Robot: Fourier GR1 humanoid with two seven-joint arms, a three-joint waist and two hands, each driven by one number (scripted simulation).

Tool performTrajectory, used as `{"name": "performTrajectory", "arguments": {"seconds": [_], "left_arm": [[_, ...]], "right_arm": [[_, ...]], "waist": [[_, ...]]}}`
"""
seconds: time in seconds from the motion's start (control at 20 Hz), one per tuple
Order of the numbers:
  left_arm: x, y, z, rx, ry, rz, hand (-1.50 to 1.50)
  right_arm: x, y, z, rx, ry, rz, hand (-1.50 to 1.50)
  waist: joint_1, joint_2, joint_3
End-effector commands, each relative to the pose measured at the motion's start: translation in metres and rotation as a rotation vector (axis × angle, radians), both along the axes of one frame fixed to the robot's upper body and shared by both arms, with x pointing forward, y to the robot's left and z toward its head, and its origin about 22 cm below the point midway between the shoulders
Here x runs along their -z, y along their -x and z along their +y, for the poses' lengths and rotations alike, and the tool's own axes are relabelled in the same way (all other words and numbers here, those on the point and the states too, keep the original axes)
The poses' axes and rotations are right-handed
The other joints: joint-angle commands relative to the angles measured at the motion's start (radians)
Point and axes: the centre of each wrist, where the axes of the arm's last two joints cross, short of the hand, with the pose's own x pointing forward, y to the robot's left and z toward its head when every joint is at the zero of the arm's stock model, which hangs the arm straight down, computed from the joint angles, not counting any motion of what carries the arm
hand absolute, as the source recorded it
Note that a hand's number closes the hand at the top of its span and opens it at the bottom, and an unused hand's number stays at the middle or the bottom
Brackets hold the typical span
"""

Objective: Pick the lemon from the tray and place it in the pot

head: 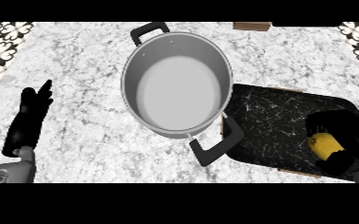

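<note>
A large round grey metal pot [176, 85] with two black loop handles stands in the middle of the white and grey speckled marble worktop [84, 57]. One handle points to the far side, the other to the near right, where it overlaps the left edge of the tray. The pot's inside shows only its pale bare bottom.

To the right of the pot lies a black rectangular tray with fine white veining [273, 123], set at a slant on the worktop. The small yellow lemon [324, 144] sits at the tray's right end, well apart from the pot.

The right robot hand [335, 159] is at the lemon; its black fingers curl round the fruit from the far and near sides, so that only part of the yellow skin shows between them.

The left robot hand [32, 107] rests at the left edge of the view, well apart from the pot, its fingers straight and pointing away to the far side, holding nothing
</note>
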Motion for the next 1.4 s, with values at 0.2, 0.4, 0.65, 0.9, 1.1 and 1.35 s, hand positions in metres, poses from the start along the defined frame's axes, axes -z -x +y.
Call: {"name": "performTrajectory", "arguments": {"seconds": [0.2,0.4,0.65,0.9,1.1,1.35], "left_arm": [[-0.010,-0.012,-0.022,0.074,0.003,-0.019,0.00],[-0.023,-0.027,-0.040,0.099,0.002,-0.050,0.00],[-0.031,-0.021,-0.009,0.068,-0.008,-0.017,0.00],[-0.003,-0.013,-0.022,0.038,0.012,-0.007,0.00],[-0.006,-0.013,-0.010,0.022,0.011,-0.001,0.00],[0.000,0.002,-0.005,0.007,0.007,0.016,0.00]], "right_arm": [[-0.035,-0.074,0.000,-0.233,0.014,-0.058,1.50],[-0.070,-0.108,-0.013,-0.369,-0.004,-0.117,1.50],[-0.086,-0.135,-0.031,-0.387,-0.046,-0.321,1.50],[-0.127,-0.148,-0.043,-0.463,-0.303,-0.525,1.50],[-0.160,-0.167,-0.011,-0.574,-0.578,-0.578,1.50],[-0.205,-0.159,-0.025,-0.630,-0.672,-0.663,1.50]], "waist": [[0.079,0.024,0.009],[0.093,0.030,0.010],[0.067,0.019,0.009],[0.042,0.015,0.008],[0.024,0.003,0.005],[0.009,-0.001,0.005]]}}
